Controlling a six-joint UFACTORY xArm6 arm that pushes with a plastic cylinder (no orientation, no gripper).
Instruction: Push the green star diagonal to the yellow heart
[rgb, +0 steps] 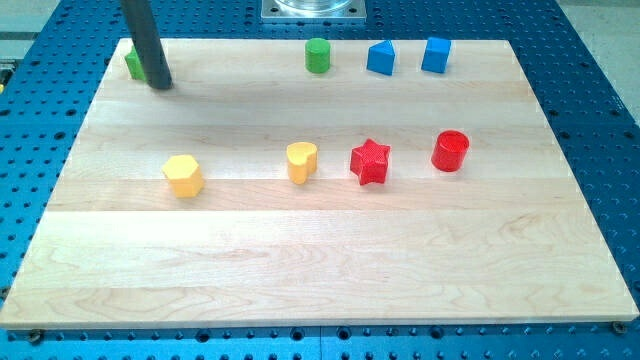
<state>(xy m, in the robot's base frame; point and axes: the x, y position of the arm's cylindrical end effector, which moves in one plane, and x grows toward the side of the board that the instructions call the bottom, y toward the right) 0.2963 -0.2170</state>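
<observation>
wooden board (320, 280), my tip (161, 86) beside green star (133, 65)

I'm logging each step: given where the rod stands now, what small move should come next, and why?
Probably a short move round to the green block's far left side. My tip sits at the green block in the view's top-left corner, partly hiding it so its shape is unclear, while the yellow heart lies far off, mid-board.

Not much of the arm on show, just the rod (146, 40): plain, straight, round, dark grey-black with a dull sheen, no markings, screws or cables visible. It runs off the top edge, and my tip (160, 85) is cut flat.
</observation>
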